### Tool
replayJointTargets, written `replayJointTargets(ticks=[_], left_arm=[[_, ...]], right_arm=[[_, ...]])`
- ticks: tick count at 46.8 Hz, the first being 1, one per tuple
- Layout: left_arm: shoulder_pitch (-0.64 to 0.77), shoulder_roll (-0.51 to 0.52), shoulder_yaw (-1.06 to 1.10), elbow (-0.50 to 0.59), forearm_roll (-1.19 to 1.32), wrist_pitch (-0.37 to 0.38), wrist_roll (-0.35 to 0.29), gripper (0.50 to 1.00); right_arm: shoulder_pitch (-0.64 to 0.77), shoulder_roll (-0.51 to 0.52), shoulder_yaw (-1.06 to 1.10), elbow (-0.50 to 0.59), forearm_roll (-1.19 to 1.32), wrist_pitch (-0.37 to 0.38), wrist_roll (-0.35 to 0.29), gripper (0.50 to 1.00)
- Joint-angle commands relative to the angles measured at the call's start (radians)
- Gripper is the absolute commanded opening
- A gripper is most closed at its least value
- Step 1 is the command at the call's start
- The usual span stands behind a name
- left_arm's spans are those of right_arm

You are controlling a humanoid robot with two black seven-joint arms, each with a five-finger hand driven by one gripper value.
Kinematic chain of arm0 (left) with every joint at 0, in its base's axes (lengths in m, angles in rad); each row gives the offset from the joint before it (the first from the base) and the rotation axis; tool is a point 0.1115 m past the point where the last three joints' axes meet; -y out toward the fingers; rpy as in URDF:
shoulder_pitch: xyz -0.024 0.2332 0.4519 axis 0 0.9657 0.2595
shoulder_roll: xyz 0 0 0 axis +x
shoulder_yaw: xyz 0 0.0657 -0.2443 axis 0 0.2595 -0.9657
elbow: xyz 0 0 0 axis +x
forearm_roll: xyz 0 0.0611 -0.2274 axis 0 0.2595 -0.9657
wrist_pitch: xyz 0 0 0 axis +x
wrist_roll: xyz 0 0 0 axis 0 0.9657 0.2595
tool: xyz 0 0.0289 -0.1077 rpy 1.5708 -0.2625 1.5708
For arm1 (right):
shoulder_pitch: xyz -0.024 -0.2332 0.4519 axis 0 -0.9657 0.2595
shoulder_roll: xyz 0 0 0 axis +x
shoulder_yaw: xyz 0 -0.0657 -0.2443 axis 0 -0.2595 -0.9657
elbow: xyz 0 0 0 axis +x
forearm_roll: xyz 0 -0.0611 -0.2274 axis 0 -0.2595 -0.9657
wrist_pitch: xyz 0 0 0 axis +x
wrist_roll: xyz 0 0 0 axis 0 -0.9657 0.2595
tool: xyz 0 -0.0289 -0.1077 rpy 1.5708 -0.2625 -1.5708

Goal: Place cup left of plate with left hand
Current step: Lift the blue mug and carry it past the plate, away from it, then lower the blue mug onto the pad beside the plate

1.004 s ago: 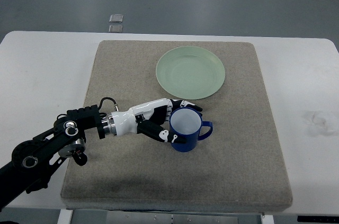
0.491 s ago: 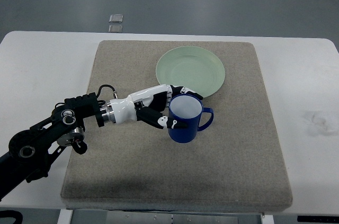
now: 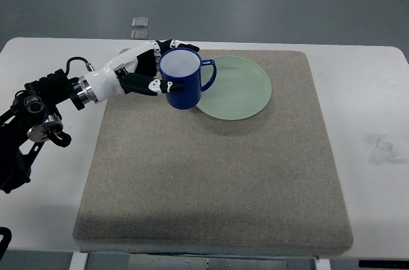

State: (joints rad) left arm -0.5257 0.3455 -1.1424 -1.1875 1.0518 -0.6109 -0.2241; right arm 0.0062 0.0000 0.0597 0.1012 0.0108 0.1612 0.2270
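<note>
A blue cup (image 3: 183, 81) with a white inside is held upright above the mat, its handle pointing right over the plate's left edge. My left hand (image 3: 152, 69) is shut on the cup, fingers wrapped around its left side, the arm coming in from the left edge. The pale green plate (image 3: 238, 88) lies on the upper middle of the mat, its left rim partly hidden by the cup. No right arm is in view.
A grey-brown mat (image 3: 211, 174) covers the middle of the white table (image 3: 370, 91). A faint crumpled smudge (image 3: 382, 145) marks the table at the right. Two small grey squares (image 3: 139, 26) lie on the floor beyond the table.
My left hand has carried the cup up and to the left, from below the plate at mid-mat to the plate's upper left edge. The plate has not moved.
</note>
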Motion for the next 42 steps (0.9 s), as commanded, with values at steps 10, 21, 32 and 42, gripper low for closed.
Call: replayJointTargets(ticks=[10,21,32,42], left_arm=[[-0.026,0.046,-0.008,0.089,-0.042,0.111,0.0,0.598],[-0.028,0.047,-0.008,0.2,-0.151,0.201,0.003,0.617],[-0.027,0.027,-0.007,0.29,-0.15,0.295,0.0,0.638],[-0.025,-0.005,0.01,0.313,-0.135,0.381,-0.023,0.696]], right_arm=[[0.0,0.0,0.0,0.0,0.0,0.0,0.0,0.932],[0.0,0.0,0.0,0.0,0.001,0.001,0.0,0.932],[0.0,0.0,0.0,0.0,0.0,0.0,0.0,0.932],[-0.002,0.0,0.0,0.0,0.0,0.0,0.0,0.932]])
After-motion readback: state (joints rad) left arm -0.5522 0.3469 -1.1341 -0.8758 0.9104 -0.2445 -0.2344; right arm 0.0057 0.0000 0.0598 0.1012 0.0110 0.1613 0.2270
